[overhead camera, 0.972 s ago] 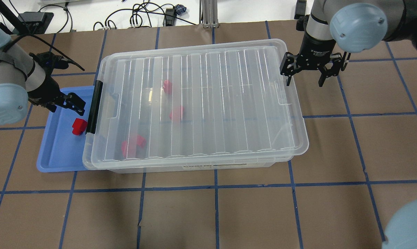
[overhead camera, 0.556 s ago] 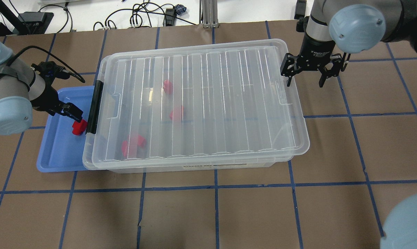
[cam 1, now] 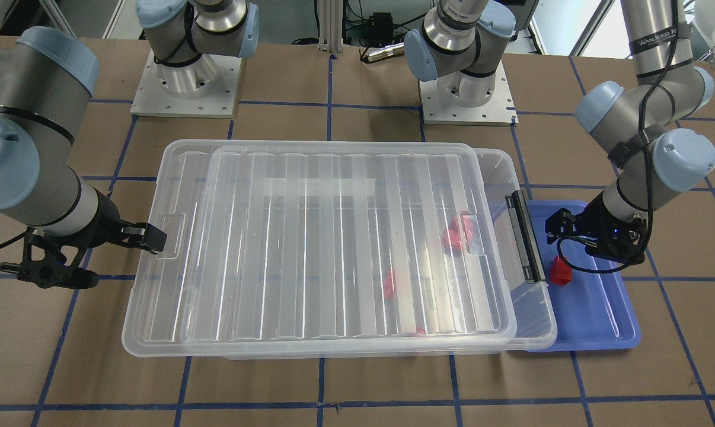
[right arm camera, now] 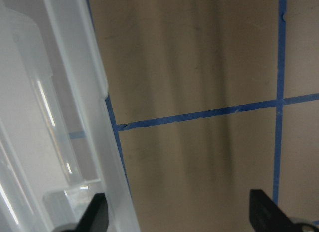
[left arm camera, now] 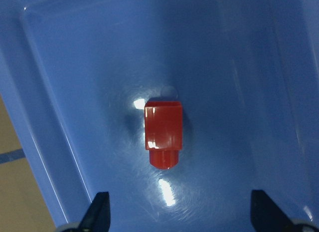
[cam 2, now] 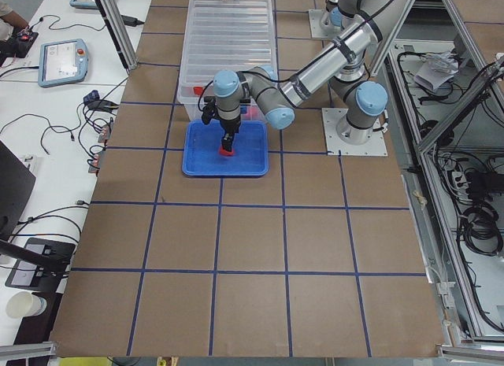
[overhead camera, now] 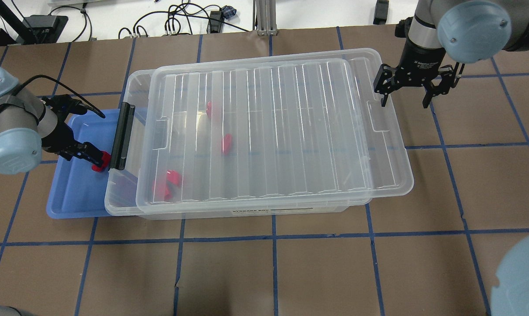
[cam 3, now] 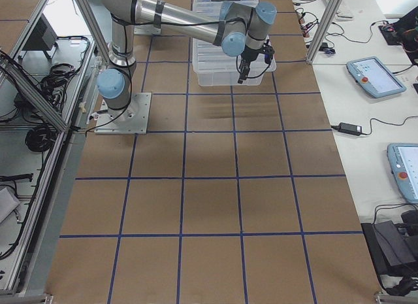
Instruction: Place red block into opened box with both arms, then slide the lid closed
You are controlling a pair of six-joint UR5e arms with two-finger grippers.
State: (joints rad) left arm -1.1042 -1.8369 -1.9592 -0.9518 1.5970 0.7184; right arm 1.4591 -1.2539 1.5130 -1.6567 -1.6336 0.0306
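Blue tray: shallow, flat on the counter, toward its left end. Counter top is brown, gridded with blue tape lines. Black cables lie tangled on the white surface past the far edge, near an aluminium post. Side views show a pendant tablet and a paper cup on one side. On the same side are a second tablet and a black power brick.
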